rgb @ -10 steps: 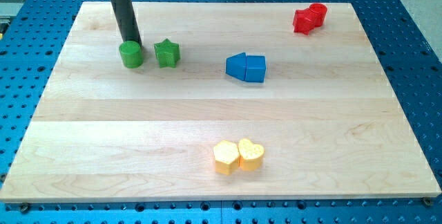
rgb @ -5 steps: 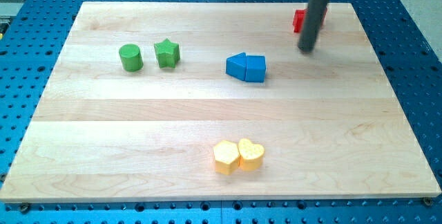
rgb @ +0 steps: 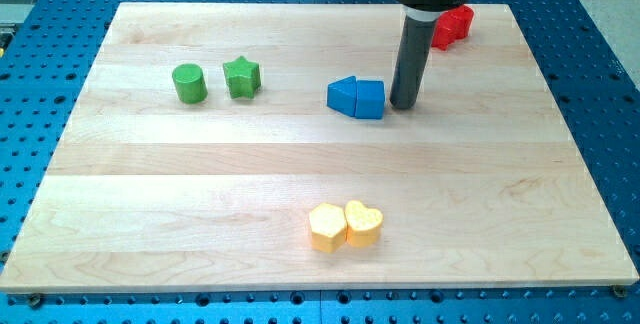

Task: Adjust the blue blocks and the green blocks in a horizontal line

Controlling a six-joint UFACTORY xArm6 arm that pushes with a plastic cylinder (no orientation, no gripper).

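A lab bench: wooden board (rgb: pixel 200 184) on a blue perforated metal table (rgb: pixel 600 64).

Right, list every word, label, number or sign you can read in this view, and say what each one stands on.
None: no readable text shows anywhere in the camera view.
The pale wooden board is plain.
The green cylinder block, green star block, two blue blocks, red blocks, and two yellow blocks bear no marks.
My tip, just right of the blue blocks, shows no label.
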